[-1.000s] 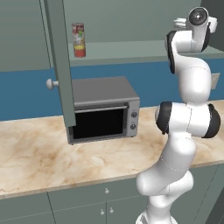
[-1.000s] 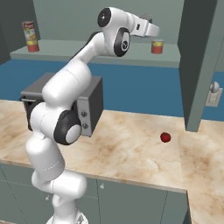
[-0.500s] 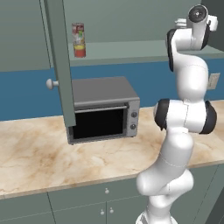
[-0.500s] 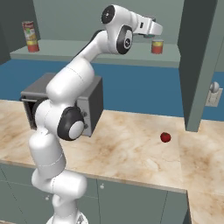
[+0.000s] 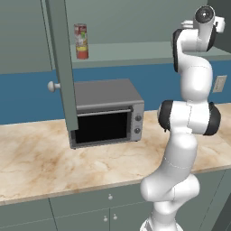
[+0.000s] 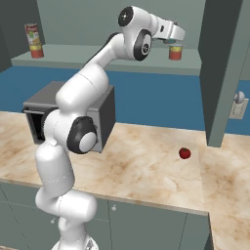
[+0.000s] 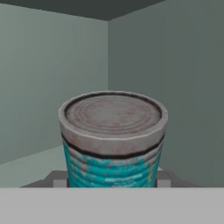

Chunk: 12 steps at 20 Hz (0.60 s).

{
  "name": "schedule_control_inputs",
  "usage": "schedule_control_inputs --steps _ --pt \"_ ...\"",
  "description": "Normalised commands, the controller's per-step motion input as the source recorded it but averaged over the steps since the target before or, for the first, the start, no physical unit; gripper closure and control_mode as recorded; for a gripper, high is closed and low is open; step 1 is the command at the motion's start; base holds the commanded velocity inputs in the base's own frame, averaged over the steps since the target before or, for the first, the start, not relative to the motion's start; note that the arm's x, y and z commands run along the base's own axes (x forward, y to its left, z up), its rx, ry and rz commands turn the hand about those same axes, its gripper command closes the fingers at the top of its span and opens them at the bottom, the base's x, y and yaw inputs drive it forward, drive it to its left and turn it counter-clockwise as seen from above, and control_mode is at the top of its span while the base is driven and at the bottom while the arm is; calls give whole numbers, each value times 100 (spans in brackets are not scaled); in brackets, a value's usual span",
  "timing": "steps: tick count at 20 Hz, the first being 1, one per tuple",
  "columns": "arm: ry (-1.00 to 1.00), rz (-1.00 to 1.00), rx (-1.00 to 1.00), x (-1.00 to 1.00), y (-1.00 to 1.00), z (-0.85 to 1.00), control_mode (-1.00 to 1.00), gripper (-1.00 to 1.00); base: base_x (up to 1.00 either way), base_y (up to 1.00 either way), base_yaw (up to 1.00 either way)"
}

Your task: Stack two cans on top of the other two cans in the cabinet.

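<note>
A: What do the fingers do?

B: In the hand view they stand one on each side of the teal can, pressed to its sides near the bottom, so they grip it. The can is upright, its ribbed grey top in the middle of the frame.

A: Where is this in the kitchen?

B: In the right base view the gripper is at the upper right of the frame, just above a red-orange can that stands on the cabinet shelf. If the teal can touches it, I cannot tell.

A: And the other cans?

B: Two cans, one stacked on the other, stand at the far left end of the shelf, well apart from the gripper.

A: How much free room is around?

B: Behind the teal can are plain cabinet walls that meet in a corner, with open space to both sides. The open cabinet door hangs near, at the right edge of the right base view. Between the two ends the shelf is bare.

A: Below?

B: The toaster oven is on the marble tabletop, and a small red fruit lies near the door's lower edge.
</note>
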Motion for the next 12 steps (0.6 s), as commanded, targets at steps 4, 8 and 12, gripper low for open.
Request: schedule_control_inputs --steps 4,8,12 --pt "1 0 0 20 -12 -11 -100 100 0 0 0" --pt "1 0 0 22 -8 -1 -100 100 0 0 0" --pt "2 0 0 9 -10 0 -100 100 0 0 0"
